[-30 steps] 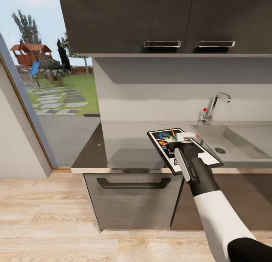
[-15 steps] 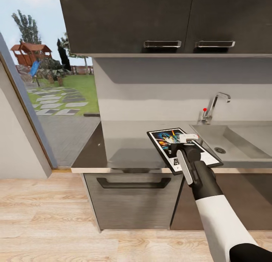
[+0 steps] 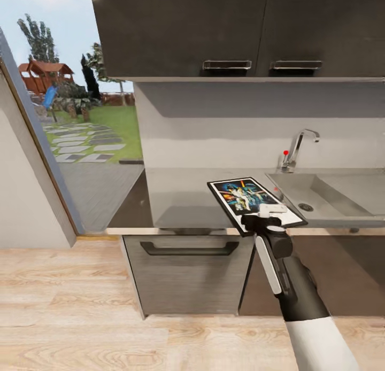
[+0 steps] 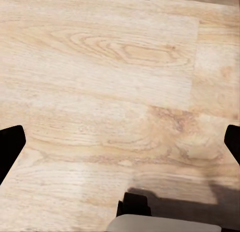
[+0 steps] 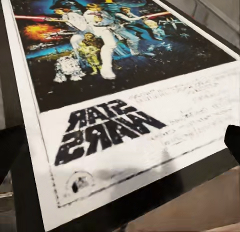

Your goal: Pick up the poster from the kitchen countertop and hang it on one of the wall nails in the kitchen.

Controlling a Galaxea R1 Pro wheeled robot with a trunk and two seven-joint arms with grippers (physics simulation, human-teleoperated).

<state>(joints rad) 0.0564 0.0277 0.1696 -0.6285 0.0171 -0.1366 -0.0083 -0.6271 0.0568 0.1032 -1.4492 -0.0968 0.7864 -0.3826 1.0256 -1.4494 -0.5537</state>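
The kitchen countertop [image 3: 187,194] is a long grey slab under dark wall cabinets [image 3: 235,31], with a steel sink [image 3: 326,197] and a chrome tap [image 3: 299,146] set into it. The poster [image 3: 255,202] lies flat on this countertop, just beside the sink on the side away from the tap's end, its near corner reaching the slab's front edge. The right gripper [image 3: 269,215] sits over that near end of the poster, above the white lower border; whether its fingers are spread or closed on the frame cannot be told from the head view. In the right wrist view the poster [image 5: 120,101] lies close beneath, and one dark fingertip [image 5: 232,142] shows at each side. The left gripper [image 4: 120,144] hangs spread wide over the pale wooden floor [image 4: 100,66], grasping nothing.
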